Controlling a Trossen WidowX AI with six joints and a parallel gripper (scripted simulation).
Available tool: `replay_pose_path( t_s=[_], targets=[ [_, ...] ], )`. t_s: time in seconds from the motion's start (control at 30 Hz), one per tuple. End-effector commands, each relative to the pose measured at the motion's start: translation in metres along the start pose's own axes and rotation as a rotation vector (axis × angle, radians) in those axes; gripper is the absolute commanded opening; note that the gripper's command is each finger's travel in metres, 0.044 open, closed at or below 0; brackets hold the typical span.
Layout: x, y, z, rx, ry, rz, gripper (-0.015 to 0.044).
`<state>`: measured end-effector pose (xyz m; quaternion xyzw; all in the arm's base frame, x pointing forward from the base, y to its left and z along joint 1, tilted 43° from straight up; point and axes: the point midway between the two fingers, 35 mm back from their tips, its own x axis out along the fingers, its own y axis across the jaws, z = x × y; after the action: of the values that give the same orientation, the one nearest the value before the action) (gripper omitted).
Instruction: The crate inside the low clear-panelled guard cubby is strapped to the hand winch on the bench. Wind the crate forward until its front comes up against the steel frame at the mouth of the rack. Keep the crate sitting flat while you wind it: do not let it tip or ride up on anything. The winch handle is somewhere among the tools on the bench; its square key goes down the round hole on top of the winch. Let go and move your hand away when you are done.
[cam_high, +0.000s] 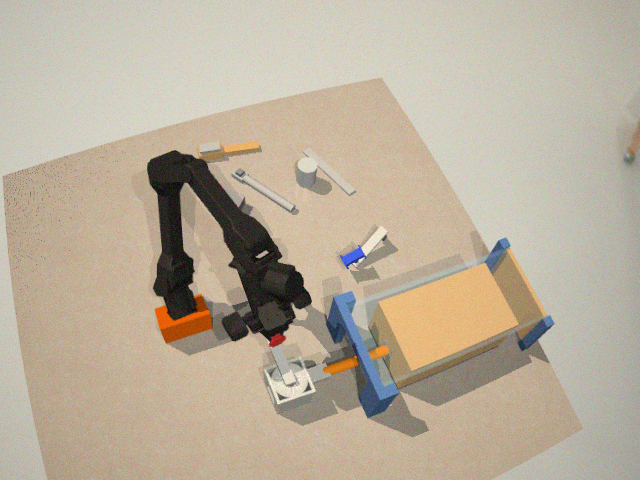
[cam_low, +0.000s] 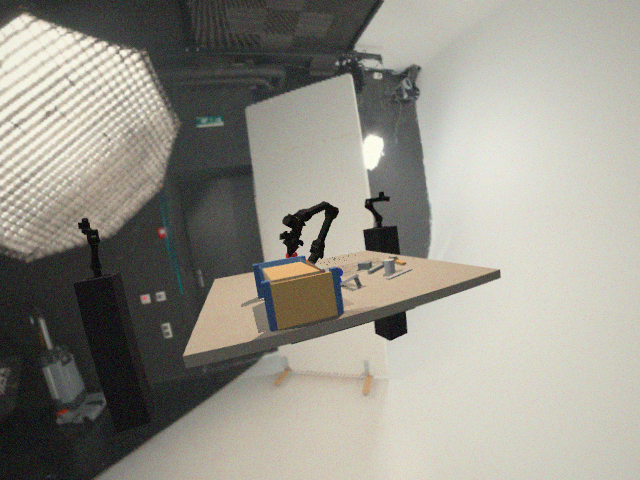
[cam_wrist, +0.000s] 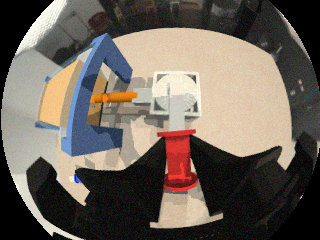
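Observation:
My gripper (cam_high: 277, 338) (cam_wrist: 176, 139) is shut on the red grip (cam_high: 277, 340) (cam_wrist: 178, 162) of the winch handle. The handle's grey arm (cam_high: 281, 362) (cam_wrist: 177, 116) reaches over the white square winch (cam_high: 311, 384) (cam_wrist: 199, 97), its end above the round drum. The key is hidden. An orange strap (cam_high: 338, 366) (cam_wrist: 117, 96) runs from the winch side through the blue frame (cam_high: 373, 405) (cam_wrist: 81, 107) to the crate. The tan crate (cam_high: 447, 315) (cam_low: 292, 270) sits flat inside the clear-panelled cubby, its front a little behind the frame, with a gap between.
A crank with a blue grip (cam_high: 353, 256) (cam_wrist: 77, 178) lies beside the cubby. Further back are a grey cylinder (cam_high: 306, 173) (cam_low: 389, 266), a flat bar (cam_high: 330, 173), a grey wrench-like tool (cam_high: 268, 193), an orange-handled tool (cam_high: 240, 148) and a grey block partly behind my arm.

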<state>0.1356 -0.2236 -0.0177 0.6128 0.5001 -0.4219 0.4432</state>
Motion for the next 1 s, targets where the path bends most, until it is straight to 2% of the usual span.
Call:
replay_pose_path(
  t_s=[0.0, 0.97],
  targets=[
    [0.011, -0.027, -0.006, 0.035, 0.033, -0.063, 0.0],
    [0.015, -0.055, 0.004, 0.035, 0.031, -0.065, 0.0]
  ],
)
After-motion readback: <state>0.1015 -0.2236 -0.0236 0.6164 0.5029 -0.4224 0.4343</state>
